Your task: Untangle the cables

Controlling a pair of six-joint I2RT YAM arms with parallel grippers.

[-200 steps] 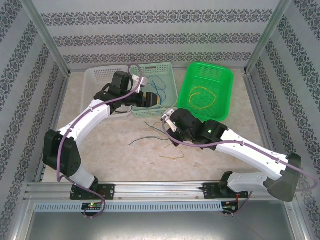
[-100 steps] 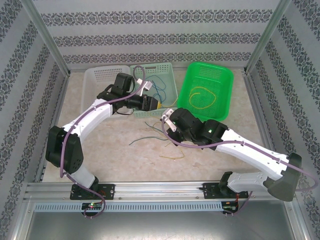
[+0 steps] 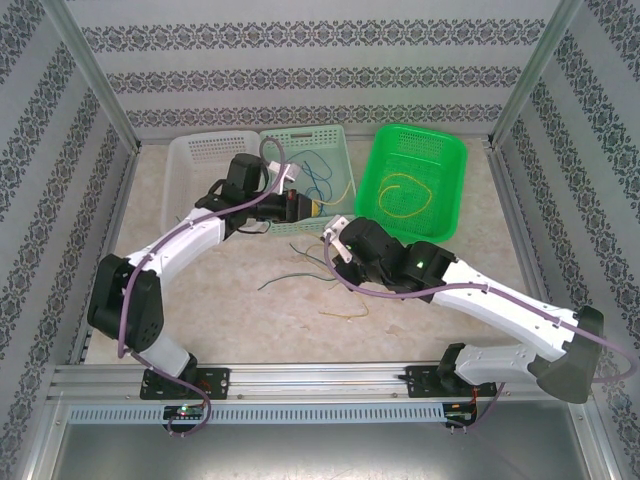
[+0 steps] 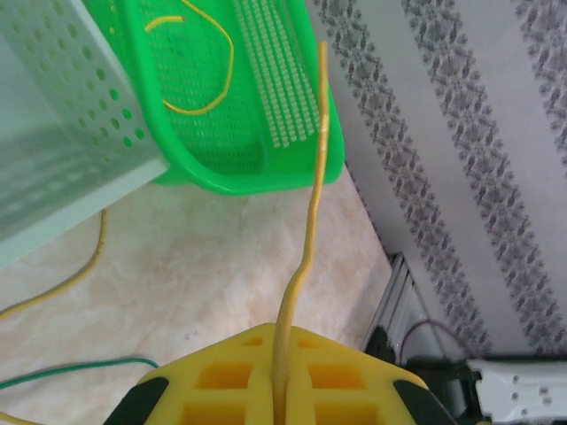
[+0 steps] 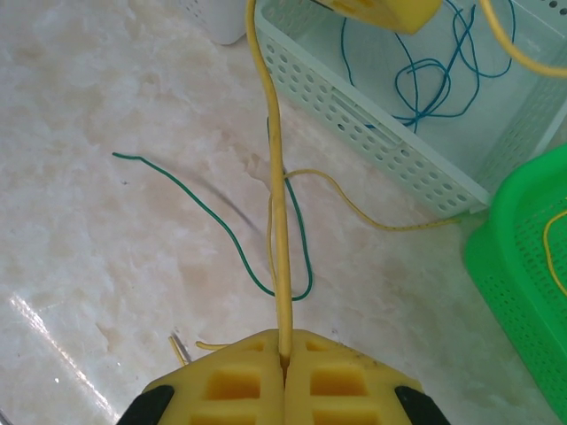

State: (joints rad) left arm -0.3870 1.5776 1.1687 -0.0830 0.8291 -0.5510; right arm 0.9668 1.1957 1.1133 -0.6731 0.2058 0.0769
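Two tight pinches on thin wavy yellow cable (image 5: pixel 276 177): L gripper (image 4: pixel 282 354), R gripper (image 5: pixel 284 354).

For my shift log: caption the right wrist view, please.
Right end effector shut on a yellow cable stretched toward the pale basket of blue cables; green cable loose on the table.

We get bright, even light from overhead, so shadows under the arms fall soft and faint on the table (image 3: pixel 220 300). Its glossy top throws pale glare (right wrist view, lower left). The pale basket (image 4: pixel 53 133) looks blurred close up.
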